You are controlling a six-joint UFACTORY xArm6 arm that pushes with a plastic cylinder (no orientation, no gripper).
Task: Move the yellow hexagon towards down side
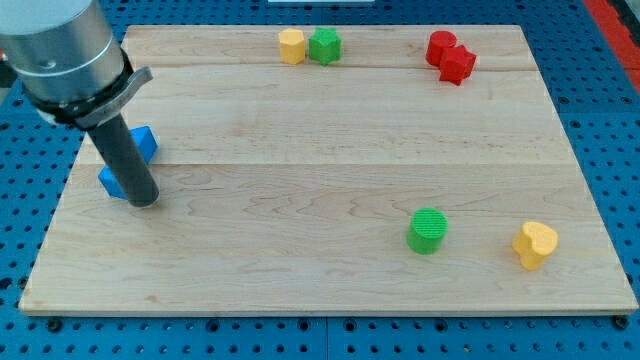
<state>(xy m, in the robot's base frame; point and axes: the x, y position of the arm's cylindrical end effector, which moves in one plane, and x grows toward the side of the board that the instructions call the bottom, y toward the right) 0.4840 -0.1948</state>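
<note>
The yellow hexagon (291, 45) sits at the view's top edge of the wooden board, touching a green block (325, 45) on its right. My tip (144, 202) rests on the board at the view's left, far from the yellow hexagon and below-left of it. The rod stands right in front of two blue blocks: one (145, 142) behind it and one (110, 181) at its left, partly hidden by it.
Two red blocks (441, 46) (458, 65) touch each other at the top right. A green cylinder (428, 230) and a yellow heart-like block (535, 244) lie at the bottom right. The board (300, 200) lies on a blue pegboard.
</note>
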